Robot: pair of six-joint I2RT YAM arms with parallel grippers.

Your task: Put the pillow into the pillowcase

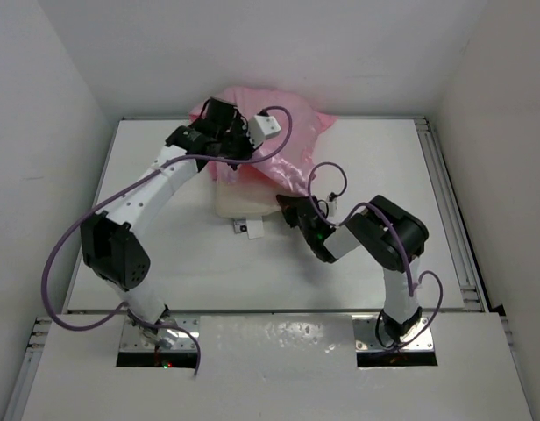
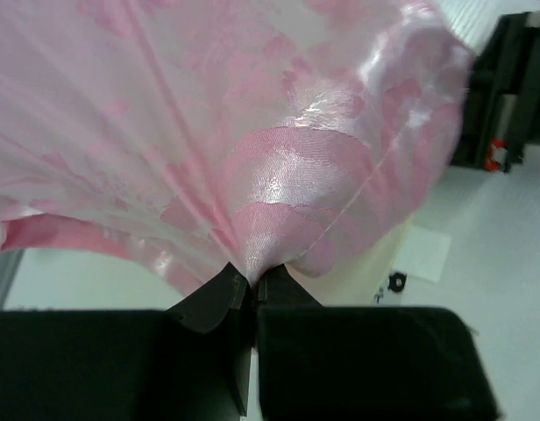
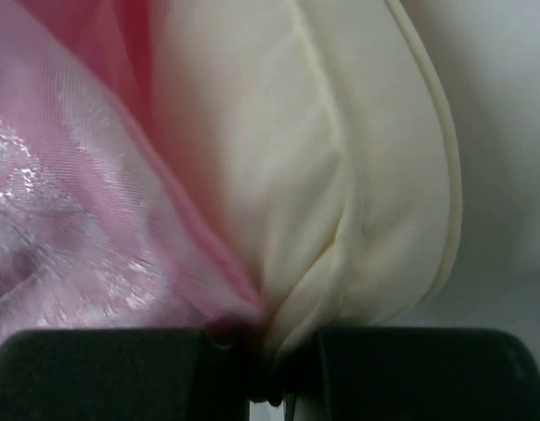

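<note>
Judging by how the pillow [image 1: 241, 201] lies, you are only part-way through. Its near end shows bare and cream on the table [image 1: 165, 254], while its far end disappears under the pillowcase [image 1: 283, 145], bunched in a shiny pink heap over and beyond that end. The top view does not settle whether the far end is inside the mouth or merely covered by it. The right wrist view shows pink fabric wrapping one side of a cream corner, which suggests the mouth has begun to take it. What is left, as I read it, is the bulk of the job: drawing the pink fabric down the length of the pillow until the near end is covered too.

Your left gripper [image 2: 252, 282] is closed tight on a fold of the pillowcase over the pillow's far-left part, the satin fanning out from between the tips. Your right gripper [image 3: 263, 342] sits at the pillow's right edge with its jaws closed — a pinch of cream pillow runs into the gap, and the pink hem is drawn in alongside it. You cannot tell from this view whether the pink is truly clamped as well. A small white label [image 1: 250, 229] lies on the table just off the pillow's near edge.
</note>
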